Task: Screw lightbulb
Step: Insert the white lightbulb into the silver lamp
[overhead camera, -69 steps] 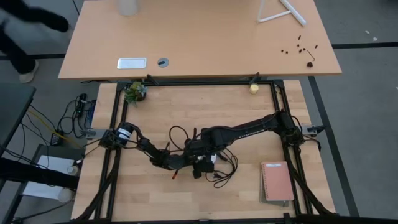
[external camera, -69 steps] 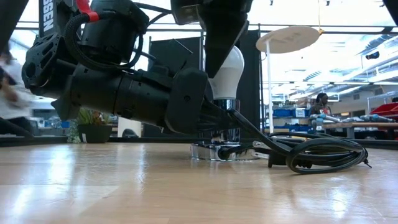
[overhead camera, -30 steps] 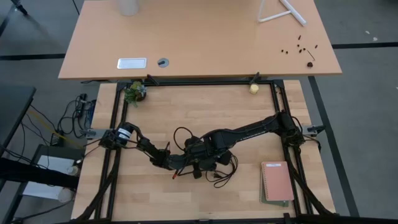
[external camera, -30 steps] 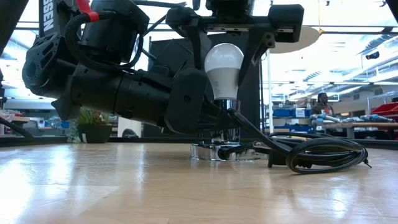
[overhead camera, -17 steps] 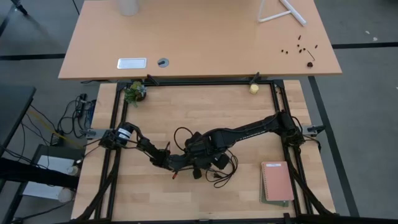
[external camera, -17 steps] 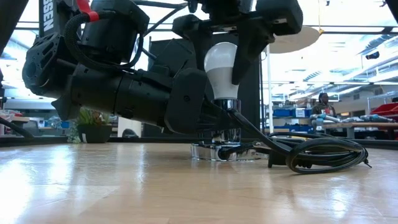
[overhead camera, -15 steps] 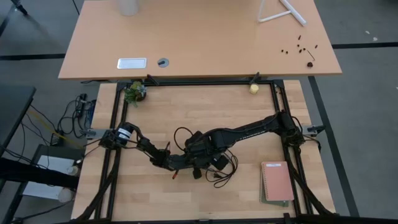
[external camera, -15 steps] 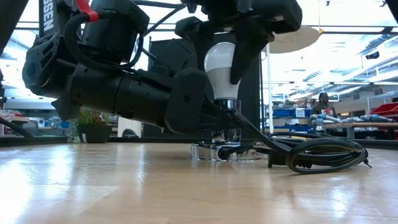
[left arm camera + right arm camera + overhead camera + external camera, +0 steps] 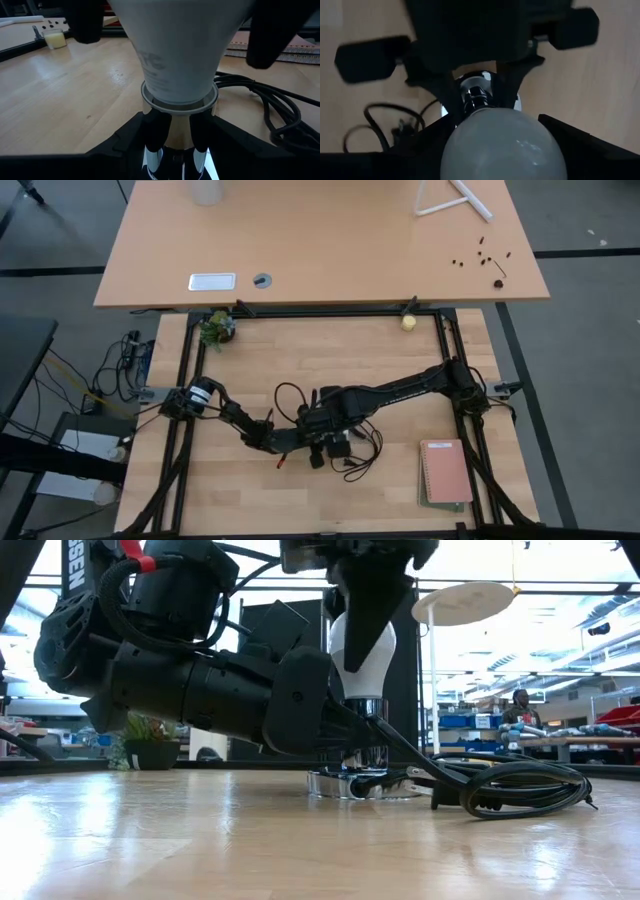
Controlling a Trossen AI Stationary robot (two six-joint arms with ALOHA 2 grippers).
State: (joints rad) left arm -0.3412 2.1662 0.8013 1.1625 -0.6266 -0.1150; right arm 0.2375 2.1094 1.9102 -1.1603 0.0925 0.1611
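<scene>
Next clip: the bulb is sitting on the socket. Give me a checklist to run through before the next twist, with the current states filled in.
1. The lightbulb stands upright in the socket: ok.
2. The right claw comes from above and is closed on the glass: ok.
3. The left claw clamps the socket stem: ok.
4. The screw base is fully threaded: cannot tell, the collar hides it.
5. The cord lies coiled beside the socket, off the lightbulb: ok.
</scene>
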